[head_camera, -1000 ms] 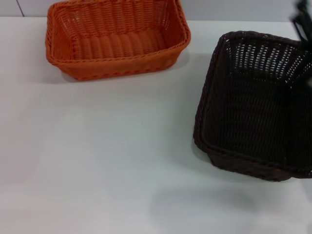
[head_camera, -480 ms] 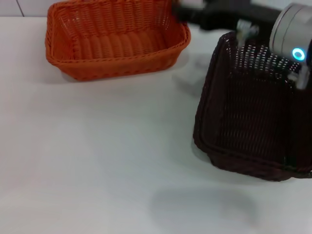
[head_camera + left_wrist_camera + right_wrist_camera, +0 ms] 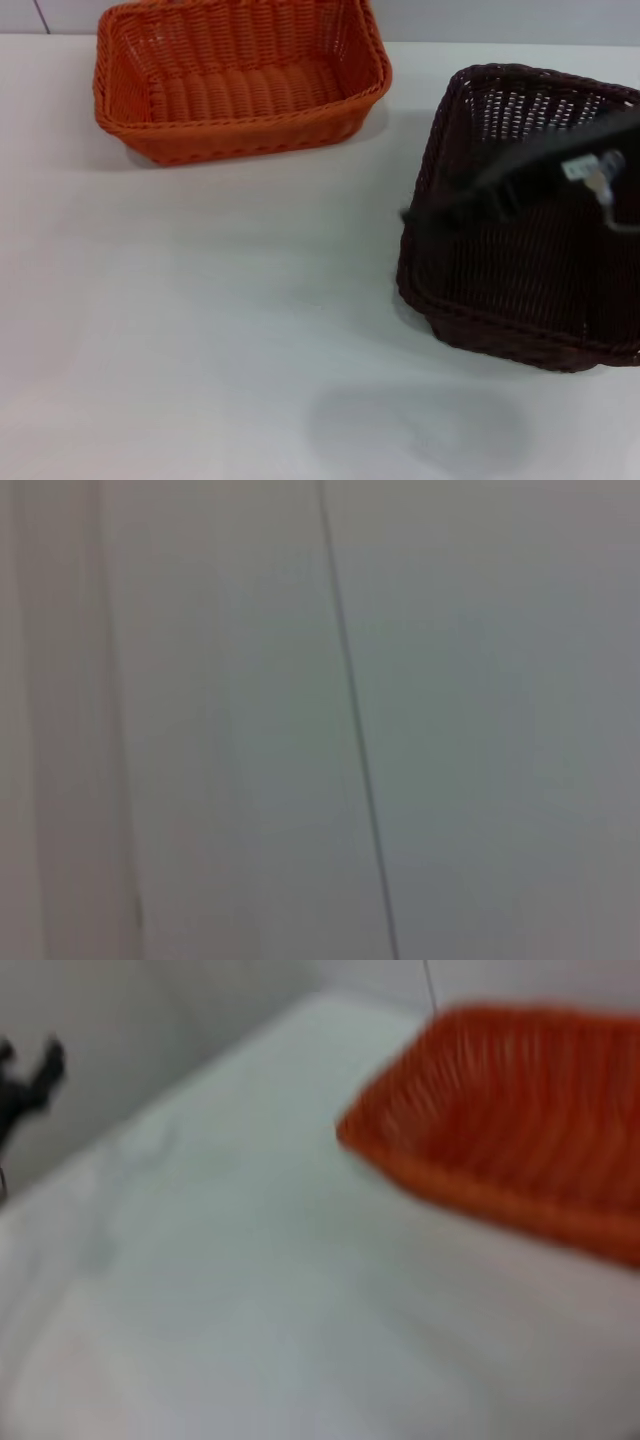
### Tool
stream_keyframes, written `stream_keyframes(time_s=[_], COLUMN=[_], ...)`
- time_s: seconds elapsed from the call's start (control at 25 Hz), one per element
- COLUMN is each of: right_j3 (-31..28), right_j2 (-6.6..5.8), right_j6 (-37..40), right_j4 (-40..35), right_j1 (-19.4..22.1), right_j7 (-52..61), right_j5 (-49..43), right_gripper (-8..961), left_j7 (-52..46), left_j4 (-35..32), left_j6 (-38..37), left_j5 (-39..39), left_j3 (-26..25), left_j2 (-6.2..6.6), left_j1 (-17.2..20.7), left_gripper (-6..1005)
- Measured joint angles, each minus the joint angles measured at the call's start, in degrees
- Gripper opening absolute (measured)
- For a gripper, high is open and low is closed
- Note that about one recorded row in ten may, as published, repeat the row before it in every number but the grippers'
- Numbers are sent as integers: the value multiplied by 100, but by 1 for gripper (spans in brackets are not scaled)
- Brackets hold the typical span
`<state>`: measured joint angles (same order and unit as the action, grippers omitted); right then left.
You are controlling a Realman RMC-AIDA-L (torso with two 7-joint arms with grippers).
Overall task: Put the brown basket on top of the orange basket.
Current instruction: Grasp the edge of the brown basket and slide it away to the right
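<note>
From the head camera, the brown basket (image 3: pixel 525 215) sits on the robot's right side of the white table (image 3: pixel 200 330), and the orange basket (image 3: pixel 240 75) sits well apart, farther back and to the left with its long side running left-right. Both look empty. The right gripper (image 3: pixel 440 215) is a blurry streak over the brown basket's left rim, so the right arm is clearly the nearer one; can't tell how its fingers stand.

The left wrist camera just shows a blank pale surface.

The right wrist camera catches the orange basket (image 3: pixel 510 1110) across bare table.
</note>
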<state>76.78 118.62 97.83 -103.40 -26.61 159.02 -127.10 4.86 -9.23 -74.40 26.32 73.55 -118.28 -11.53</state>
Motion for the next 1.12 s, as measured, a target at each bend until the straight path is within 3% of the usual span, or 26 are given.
stream_keyframes(time_s=[0.16, 0.4, 0.76, 0.92, 1.12], right_j3=[-57, 156, 687, 1147, 1456], right_j2=[-3, 1, 11, 21, 22], right_j6=[773, 1191, 1178, 907, 661], right_j4=[-94, 109, 733, 1329, 1512], right_j1=[-226, -494, -619, -749, -814], right_j7=[-26, -66, -98, -93, -63], right_j5=[-549, -846, -976, -1224, -1606], right_gripper=[818, 818, 817, 817, 816], left_j7=[-14, -14, -14, -14, -13], left_j4=[20, 30, 106, 117, 123], left_j6=[0, 3, 7, 15, 95], left_j5=[2, -1, -4, -6, -4], left_j3=[-129, -186, -199, -201, -171], left_j2=[-6, -15, -38, -38, -37], left_j1=[18, 48, -58, -132, -160], left_gripper=[740, 740, 741, 741, 741])
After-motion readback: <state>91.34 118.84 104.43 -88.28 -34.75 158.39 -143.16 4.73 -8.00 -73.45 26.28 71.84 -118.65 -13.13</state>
